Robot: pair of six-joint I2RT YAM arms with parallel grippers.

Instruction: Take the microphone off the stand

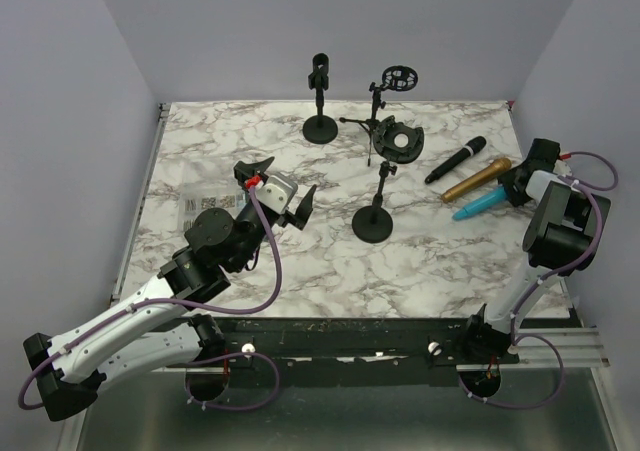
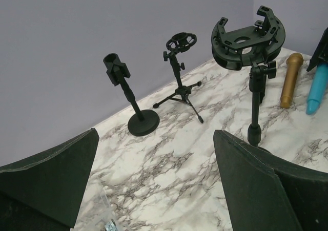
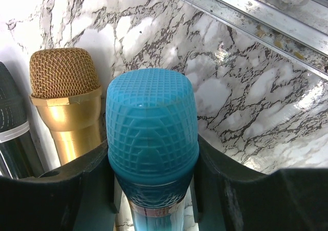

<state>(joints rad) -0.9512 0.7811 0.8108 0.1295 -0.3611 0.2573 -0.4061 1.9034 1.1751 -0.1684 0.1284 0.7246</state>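
A blue microphone [image 1: 478, 205] is at the right side of the marble table, and my right gripper [image 1: 518, 186] is shut on its head end. In the right wrist view both fingers [image 3: 77, 185] press the sides of the blue mesh head [image 3: 152, 118], my right gripper [image 3: 154, 156] closed round it. Three stands stand empty: a clip stand [image 1: 320, 96], a tripod stand [image 1: 385, 96] and a round-base stand [image 1: 374, 221] with a shock mount [image 2: 248, 39]. My left gripper [image 1: 290, 178] is open over the table's left-middle, its fingers [image 2: 256, 185] holding nothing.
A gold microphone [image 1: 477, 179] and a black microphone [image 1: 455, 160] lie side by side just left of the blue one. A clear plastic compartment box lies by the left arm. A metal rail [image 3: 246, 11] runs along the table's right edge.
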